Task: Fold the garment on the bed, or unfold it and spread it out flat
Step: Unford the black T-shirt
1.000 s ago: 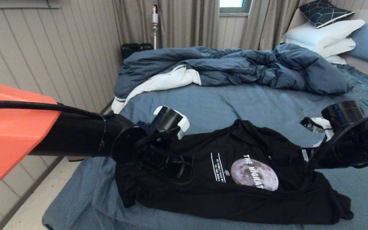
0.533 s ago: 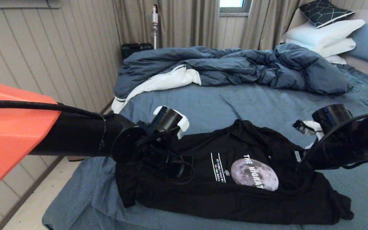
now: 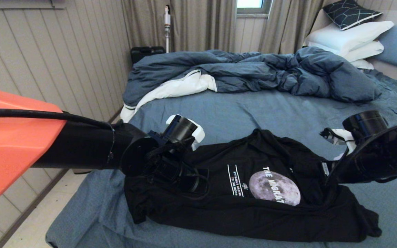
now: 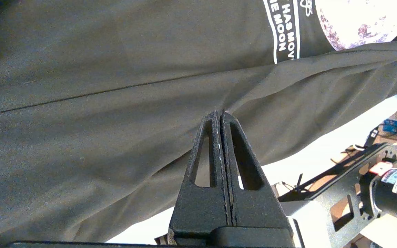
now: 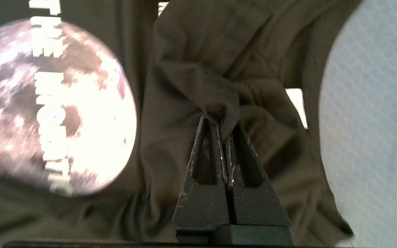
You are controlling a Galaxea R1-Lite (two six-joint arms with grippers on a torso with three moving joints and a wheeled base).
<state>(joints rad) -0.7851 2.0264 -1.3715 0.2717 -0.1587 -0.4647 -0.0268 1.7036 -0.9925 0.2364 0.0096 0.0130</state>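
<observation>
Only your right claw is clamped on the garment (image 3: 253, 196), so you have one hold to work from: your left claw (image 4: 220, 115) is shut and empty with smooth black cloth under its tips, on the plain end of the shirt away from the moon print (image 3: 274, 187), and your right claw (image 5: 223, 125) is clenched on a puckered fold of fabric just beside the moon print, near the small white neck label (image 3: 325, 168). Taking the moon print as your landmark, the shirt lies in a long rumpled band across the near part of the bed (image 3: 240, 110), print facing up, with a loose sleeve trailing off on the right-claw side and the crumpled dark blue duvet (image 3: 253, 74) well beyond it toward the far side. Expect the shirt to handle as light, limp jersey: it will sag from your one hold, drape rather than keep any shape, and drag on the sheet instead of sliding cleanly. A pinch of a single layer may slip, so seams, hem and shoulder lines are likely the firmest places to hold. Judging from the folds around the print, the cloth is doubled over itself, so lift your right claw slowly to avoid pulling hidden layers along
</observation>
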